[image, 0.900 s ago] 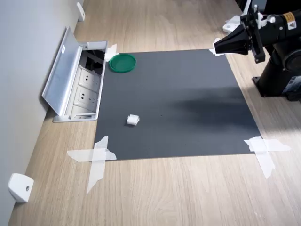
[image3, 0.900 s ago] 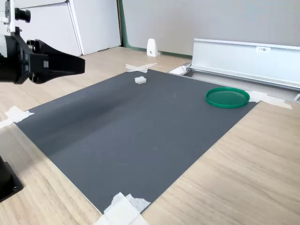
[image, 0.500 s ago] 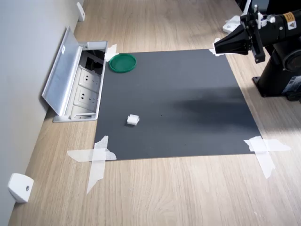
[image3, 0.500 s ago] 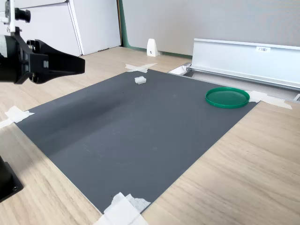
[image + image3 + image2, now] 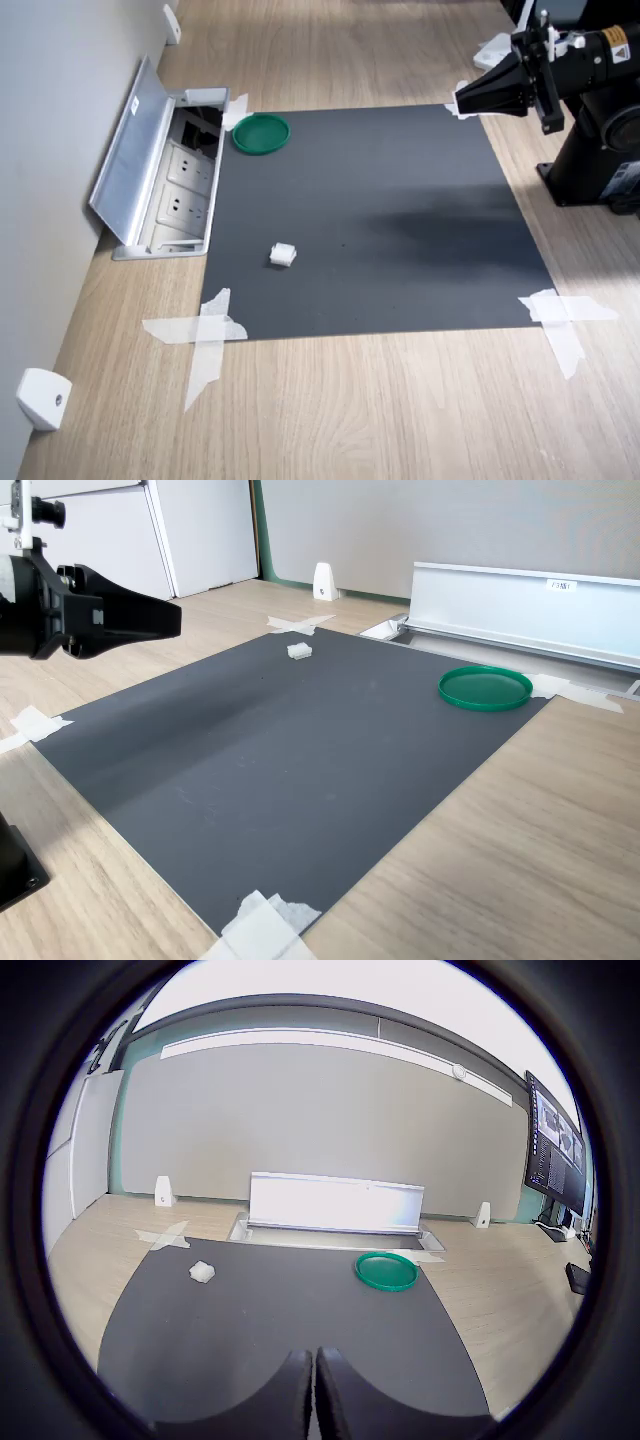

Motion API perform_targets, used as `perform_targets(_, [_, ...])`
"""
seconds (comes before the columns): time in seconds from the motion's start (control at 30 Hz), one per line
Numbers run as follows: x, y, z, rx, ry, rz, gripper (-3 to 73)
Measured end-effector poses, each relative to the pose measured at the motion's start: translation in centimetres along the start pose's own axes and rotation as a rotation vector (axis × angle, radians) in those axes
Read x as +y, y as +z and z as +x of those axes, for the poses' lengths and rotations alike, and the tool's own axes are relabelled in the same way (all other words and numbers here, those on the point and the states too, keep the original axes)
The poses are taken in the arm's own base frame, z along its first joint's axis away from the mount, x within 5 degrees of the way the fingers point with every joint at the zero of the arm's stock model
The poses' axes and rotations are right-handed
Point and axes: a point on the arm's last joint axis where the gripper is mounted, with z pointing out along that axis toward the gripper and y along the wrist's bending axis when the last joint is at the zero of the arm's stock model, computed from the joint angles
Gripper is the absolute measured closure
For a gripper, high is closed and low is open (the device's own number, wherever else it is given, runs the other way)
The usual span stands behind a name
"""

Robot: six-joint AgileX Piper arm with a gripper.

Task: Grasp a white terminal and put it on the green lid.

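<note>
Matt dark mat (image 5: 380,220); wood-grain table (image 5: 400,410); glossy green lid (image 5: 261,133) plastic; brushed-metal socket flap (image 5: 130,150).

No change is detectable between the earlier pictures and the current ones. In both exterior views the hand (image 5: 460,103) occupies the same raised position over the mat's edge, with its jaws pressed together. The white terminal (image 5: 283,255) and the green lid (image 5: 260,133) lie at identical positions on the dark mat (image 5: 380,220), well apart from each other.
</note>
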Motion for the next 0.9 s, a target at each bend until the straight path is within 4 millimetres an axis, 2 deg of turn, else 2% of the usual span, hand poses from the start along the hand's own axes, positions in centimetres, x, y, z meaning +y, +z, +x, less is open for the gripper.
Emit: perform_targets(0.9, [0.08, 0.06, 0.16, 0.004, 0.018, -0.007, 70.3])
